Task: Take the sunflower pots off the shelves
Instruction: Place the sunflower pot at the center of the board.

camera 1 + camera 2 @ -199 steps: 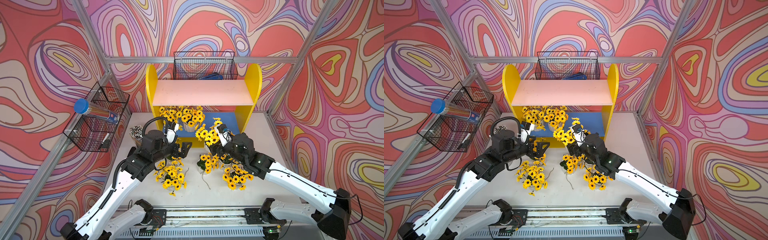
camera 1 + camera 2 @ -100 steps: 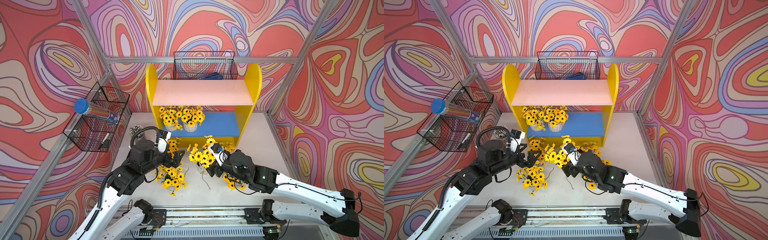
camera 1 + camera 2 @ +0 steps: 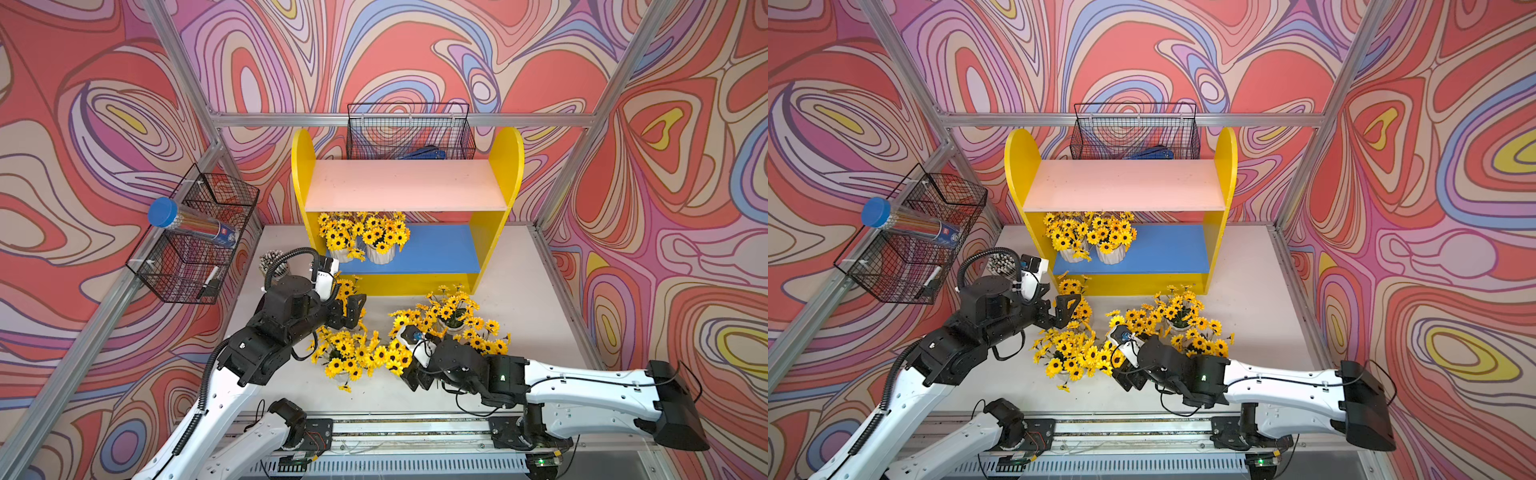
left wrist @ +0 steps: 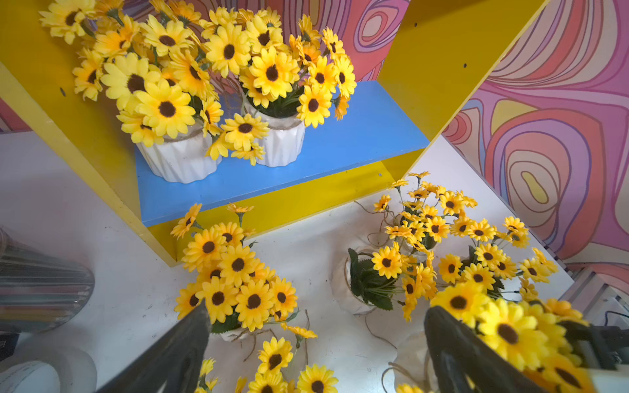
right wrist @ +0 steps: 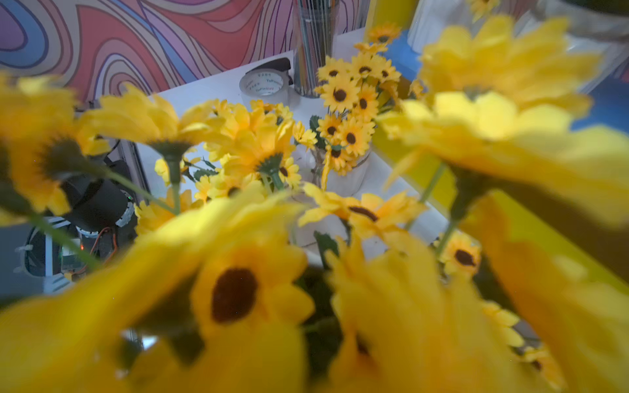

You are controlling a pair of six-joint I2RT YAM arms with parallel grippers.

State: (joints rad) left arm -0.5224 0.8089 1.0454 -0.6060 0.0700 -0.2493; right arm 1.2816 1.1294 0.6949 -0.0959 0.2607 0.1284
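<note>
The shelves are a yellow unit with a bare pink upper board. Two sunflower pots stand at the left end of the blue lower board. Several more sunflower pots stand on the table in front. My left gripper hangs open and empty just off the unit's front left corner, above one of those pots. My right gripper is low at the table's front, shut on a sunflower pot. Its blooms fill the right wrist view and hide the fingers.
A clear cup of pencils and a tape roll sit left of the shelves. A black wire basket holding a blue-capped tube hangs on the left wall. Another wire basket hangs behind the shelves.
My right gripper has carried its sunflower pot from the shelf front down and toward the table's front. My left gripper has drawn back a little from the shelf, still open.
</note>
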